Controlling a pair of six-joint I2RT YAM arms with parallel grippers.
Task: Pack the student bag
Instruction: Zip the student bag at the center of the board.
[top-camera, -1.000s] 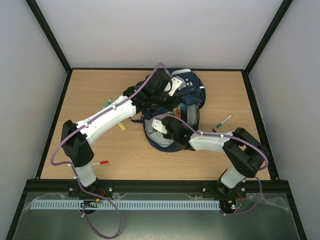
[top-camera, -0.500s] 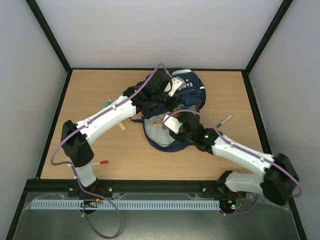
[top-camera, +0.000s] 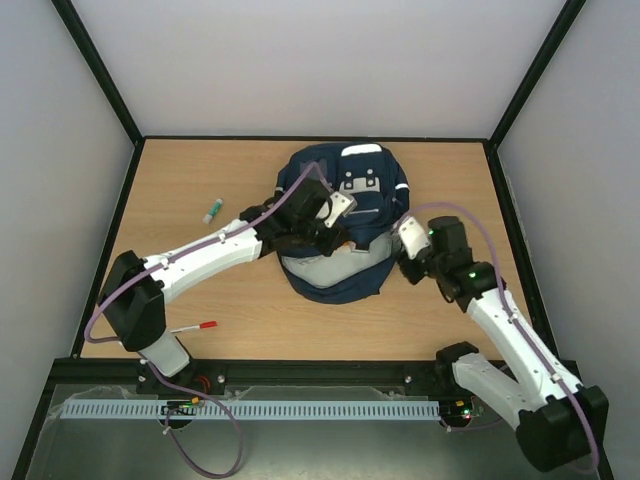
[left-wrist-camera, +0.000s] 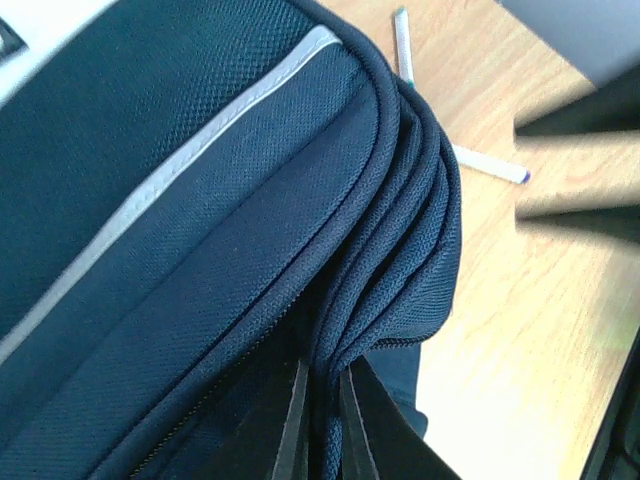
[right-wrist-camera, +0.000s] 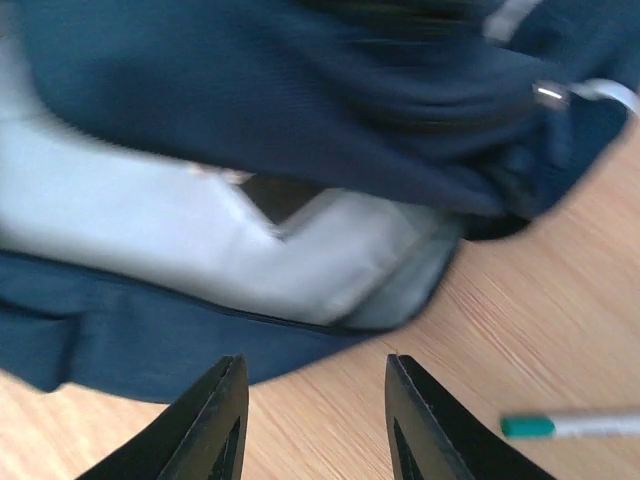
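Note:
The student bag is a navy backpack with white stripes, lying at the back middle of the table with its white-grey patch facing up. Its opening shows pale grey lining on the near side. My left gripper is shut on a fold of the bag's edge fabric; in the left wrist view the fingers pinch the navy fabric. My right gripper is open and empty beside the bag's right side; the right wrist view shows it over bare wood just off the grey lining.
A green-capped stick lies left of the bag. A red-capped pen lies near the left arm's base. A green-capped pen lies right of my right gripper. Two more pens lie beyond the bag's edge.
My right gripper has drawn out of the bag's opening and moved right, off the bag. My left gripper has pulled the bag's top fabric toward the near side, so the bag lies flatter.

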